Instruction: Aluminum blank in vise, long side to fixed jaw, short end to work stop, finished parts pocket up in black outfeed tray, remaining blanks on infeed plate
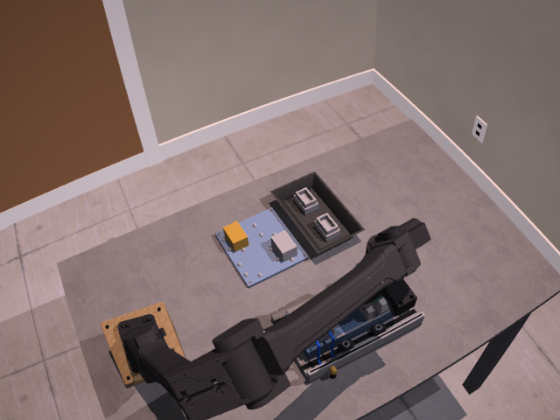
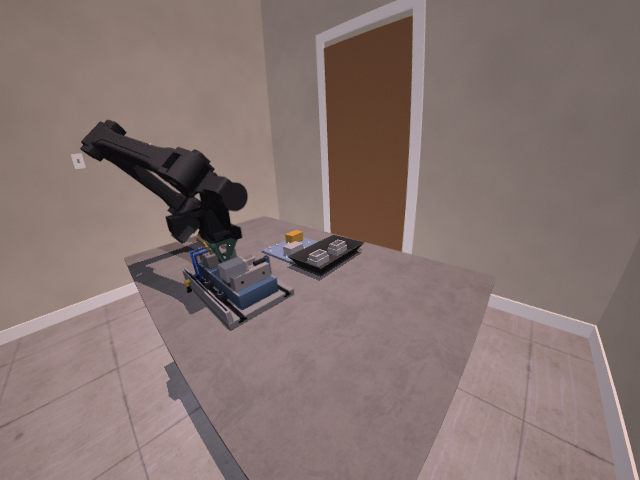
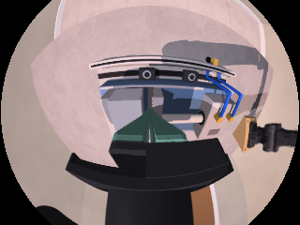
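Observation:
The blue vise (image 1: 357, 332) stands near the table's front edge, mostly hidden under my arm; it also shows in the exterior view (image 2: 235, 284). A gray block (image 1: 373, 309) shows inside it; I cannot tell how it sits against the jaw or the stop. My gripper (image 2: 223, 254) has its green fingers shut on nothing and points down between the jaws; it also shows in the wrist view (image 3: 150, 119). The infeed plate (image 1: 260, 248) holds a yellow brass blank (image 1: 234, 234) and a gray blank (image 1: 283, 245). The black outfeed tray (image 1: 316, 214) holds two pocketed parts (image 1: 305, 199) (image 1: 326, 226), pockets up.
My arm's base sits on a wooden plate (image 1: 140, 334) at the table's front left corner. Blue hoses (image 1: 325, 350) and a small yellow knob (image 1: 333, 369) are at the vise's near end. A gray rail (image 1: 366, 346) runs along the vise's front side.

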`<act>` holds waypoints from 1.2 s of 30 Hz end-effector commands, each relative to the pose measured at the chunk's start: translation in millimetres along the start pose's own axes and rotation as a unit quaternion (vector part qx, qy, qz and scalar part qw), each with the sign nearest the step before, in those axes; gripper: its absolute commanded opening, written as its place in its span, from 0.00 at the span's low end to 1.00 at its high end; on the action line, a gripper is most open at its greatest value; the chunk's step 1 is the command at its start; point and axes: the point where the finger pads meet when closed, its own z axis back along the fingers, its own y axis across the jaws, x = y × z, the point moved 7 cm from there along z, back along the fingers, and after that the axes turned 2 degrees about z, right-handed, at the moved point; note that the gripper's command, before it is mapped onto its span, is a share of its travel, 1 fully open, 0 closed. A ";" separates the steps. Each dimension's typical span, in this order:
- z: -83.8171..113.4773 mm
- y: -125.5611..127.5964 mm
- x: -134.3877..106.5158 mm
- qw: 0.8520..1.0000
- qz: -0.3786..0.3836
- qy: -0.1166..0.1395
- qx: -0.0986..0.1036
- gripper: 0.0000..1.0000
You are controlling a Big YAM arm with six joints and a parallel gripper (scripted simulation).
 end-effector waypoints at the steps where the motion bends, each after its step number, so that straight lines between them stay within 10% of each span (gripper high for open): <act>1: 4.9 -1.4 6.8 1.000 -0.008 -0.001 0.011 0.00; 36: 82.8 7.1 -0.1 1.000 -0.007 0.001 0.020 0.00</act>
